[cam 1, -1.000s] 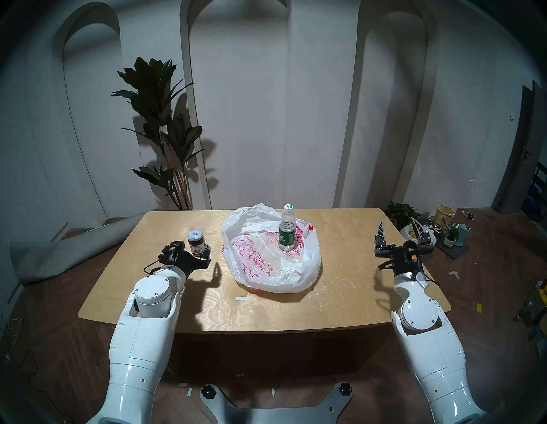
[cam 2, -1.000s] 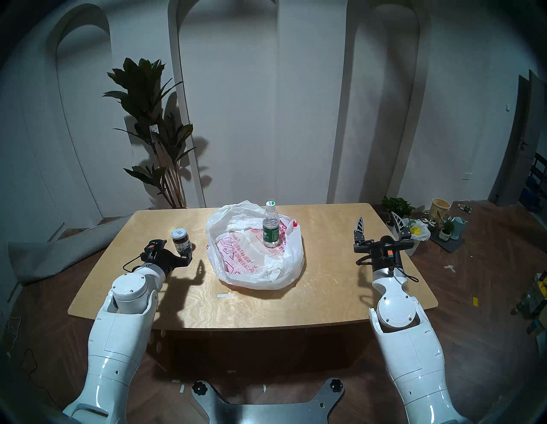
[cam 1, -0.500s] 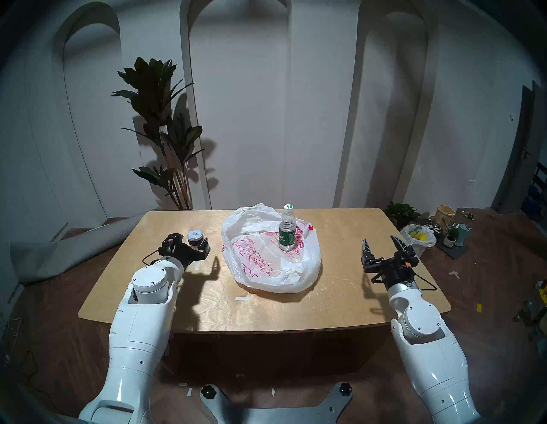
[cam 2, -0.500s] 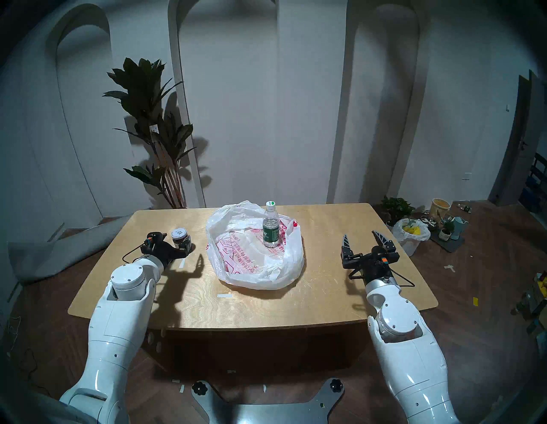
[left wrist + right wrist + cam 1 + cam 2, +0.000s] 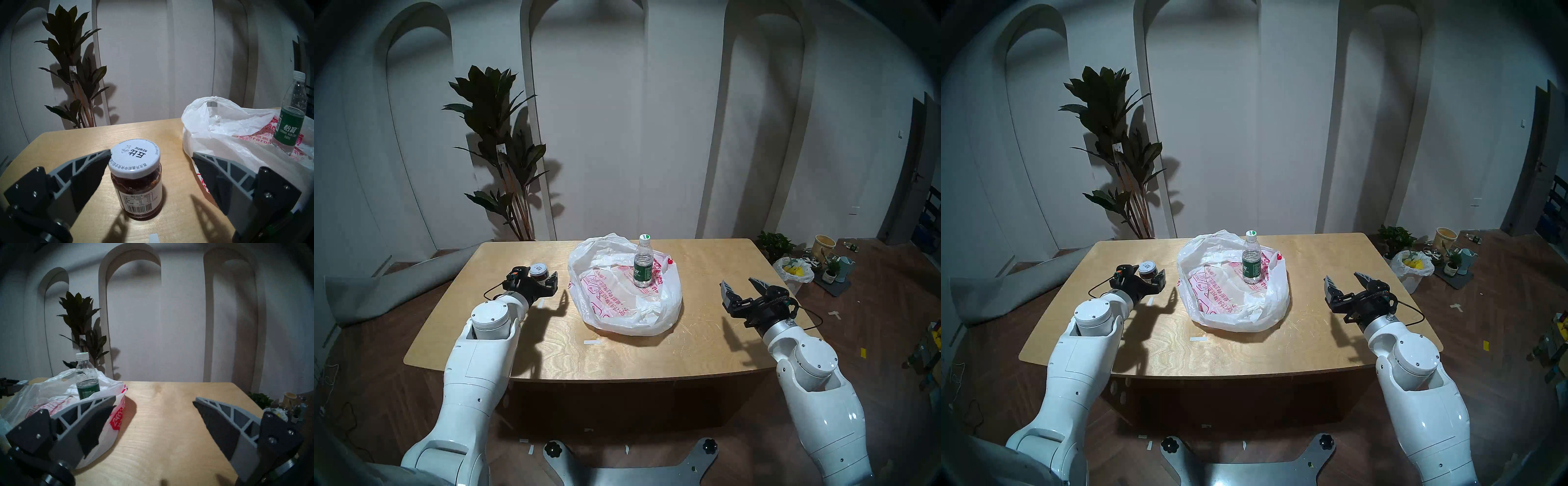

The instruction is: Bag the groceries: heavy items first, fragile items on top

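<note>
The short dark-brown glass jar with a white metal lid (image 5: 135, 182) stands upright on the worktop's (image 5: 619, 353) left side, between the spread, empty fingers of the left claw (image 5: 150, 154), nearer its left finger.

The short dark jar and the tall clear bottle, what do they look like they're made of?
The short dark jar with a white lid: probably glass, glossy, dark contents showing through; its lid looks like painted metal, though that is uncertain. The tall clear bottle with a green label: thin clear plastic, ribbed and see-through, with a shiny wrap label.
</note>
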Robot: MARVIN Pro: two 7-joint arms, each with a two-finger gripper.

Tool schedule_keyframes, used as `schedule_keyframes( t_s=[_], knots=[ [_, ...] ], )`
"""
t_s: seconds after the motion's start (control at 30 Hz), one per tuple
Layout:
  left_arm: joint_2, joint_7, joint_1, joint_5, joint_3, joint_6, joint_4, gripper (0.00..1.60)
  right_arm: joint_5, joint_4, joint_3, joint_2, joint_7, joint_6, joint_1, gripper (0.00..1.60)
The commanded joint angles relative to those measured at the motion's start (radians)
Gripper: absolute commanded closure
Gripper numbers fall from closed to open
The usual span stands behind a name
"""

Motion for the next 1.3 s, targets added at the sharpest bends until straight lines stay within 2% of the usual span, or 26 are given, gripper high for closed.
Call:
schedule_keyframes(
  t_s=[0.0, 0.33, 0.57, 0.77, 0.8, 0.87, 1.03, 1.07, 1.1, 1.2, 1.27],
  knots=[
    [0.004, -0.022, -0.103, 0.007, 0.021, -0.072, 0.081, 0.00, 0.103, -0.074, 0.044, 0.047, 0.075, 0.125, -0.013, 0.00],
    [0.005, -0.048, -0.195, -0.003, 0.032, -0.199, 0.252, 0.00, 0.219, -0.110, 0.095, 0.092, 0.144, 0.331, -0.016, 0.00],
    [0.016, -0.069, -0.243, -0.015, 0.028, -0.277, 0.361, 0.00, 0.256, -0.116, 0.114, 0.105, 0.161, 0.423, -0.007, 0.00],
    [0.016, -0.080, -0.295, -0.027, 0.022, -0.322, 0.453, 0.00, 0.269, -0.118, 0.122, 0.109, 0.167, 0.467, 0.000, 0.00],
    [0.017, -0.077, -0.273, -0.031, 0.019, -0.319, 0.425, 0.00, 0.270, -0.118, 0.122, 0.109, 0.167, 0.470, 0.001, 0.00],
    [0.012, -0.084, -0.321, -0.036, 0.017, -0.330, 0.492, 0.00, 0.273, -0.118, 0.124, 0.110, 0.168, 0.479, 0.003, 0.00],
    [0.009, -0.082, -0.365, -0.041, 0.015, -0.330, 0.554, 0.00, 0.276, -0.118, 0.126, 0.111, 0.170, 0.493, 0.006, 0.00],
    [0.009, -0.078, -0.347, -0.044, 0.013, -0.327, 0.529, 0.00, 0.277, -0.118, 0.126, 0.111, 0.170, 0.495, 0.006, 0.00],
    [0.009, -0.081, -0.377, -0.041, 0.015, -0.328, 0.568, 0.00, 0.277, -0.118, 0.127, 0.111, 0.171, 0.498, 0.007, 0.00],
    [0.010, -0.077, -0.382, -0.042, 0.016, -0.324, 0.575, 0.00, 0.279, -0.118, 0.127, 0.112, 0.171, 0.504, 0.008, 0.00],
    [0.009, -0.077, -0.414, -0.040, 0.017, -0.326, 0.618, 0.00, 0.280, -0.118, 0.128, 0.112, 0.172, 0.508, 0.009, 0.00]
  ],
)
